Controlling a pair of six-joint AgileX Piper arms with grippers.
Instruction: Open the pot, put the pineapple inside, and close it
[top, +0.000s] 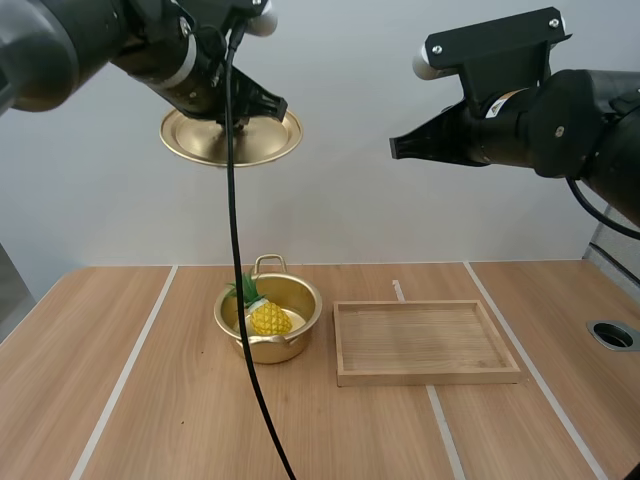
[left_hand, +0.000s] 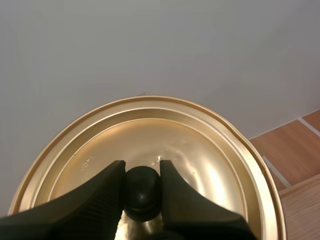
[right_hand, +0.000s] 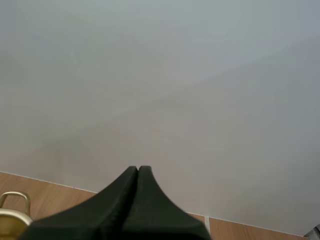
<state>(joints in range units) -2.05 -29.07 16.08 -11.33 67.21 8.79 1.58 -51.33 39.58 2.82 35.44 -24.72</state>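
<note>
Two pincers up above the wooden counter (top: 100, 420). Left pincer (left_hand: 142, 167) clamped on the round black knob (left_hand: 142, 195) of the shiny gold lid (top: 231, 140), held high. Below: open gold metal pot (top: 305, 298), bumpy yellow pineapple (top: 268, 319) inside. Rectangular wooden tray (top: 420, 376) just beside. Right pincer (top: 396, 147) closed, empty, fingers together in one wedge.

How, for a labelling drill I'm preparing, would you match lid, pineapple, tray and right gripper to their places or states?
1 lid; 2 pineapple; 3 tray; 4 right gripper.
A shut, in the air; B inside the pot; C held up by the left gripper; D on the table beside the pot.
Pairs: 1-C, 2-B, 3-D, 4-A.
</note>
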